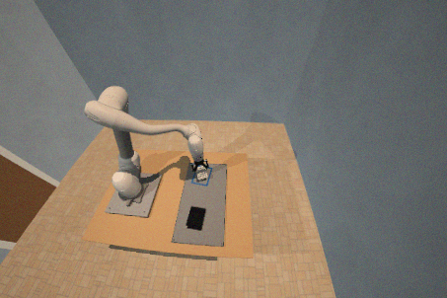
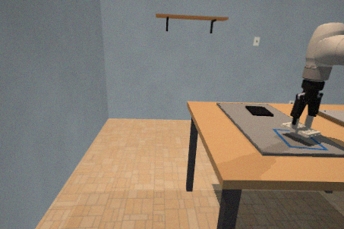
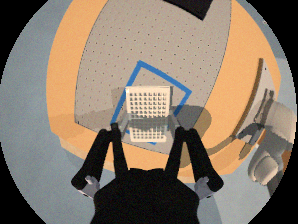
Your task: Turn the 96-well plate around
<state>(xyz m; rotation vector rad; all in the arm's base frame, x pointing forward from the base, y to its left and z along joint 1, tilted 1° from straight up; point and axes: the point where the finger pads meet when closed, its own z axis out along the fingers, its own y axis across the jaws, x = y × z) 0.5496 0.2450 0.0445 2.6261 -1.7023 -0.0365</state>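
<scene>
We see the claw (image 3: 148, 137) clamped on the white 96-well plate (image 3: 148, 111), one finger on each of its two opposite edges. The plate hangs just above the blue taped outline of bench spot B1 (image 2: 288, 144), casting a shadow inside it, at the near end of the grey deck (image 2: 254, 129) on the orange tabletop (image 2: 231, 159). The black plate nest N1 (image 2: 259, 111) lies well apart, at the deck's far end.

We see an orange table (image 2: 231, 163) w/ dark legs. On it: grey deck (image 1: 207, 197) w/ black nest (image 1: 196, 217) & blue taped outline (image 2: 288, 144), plus grey arm base plate (image 1: 117, 207) beside it.
</scene>
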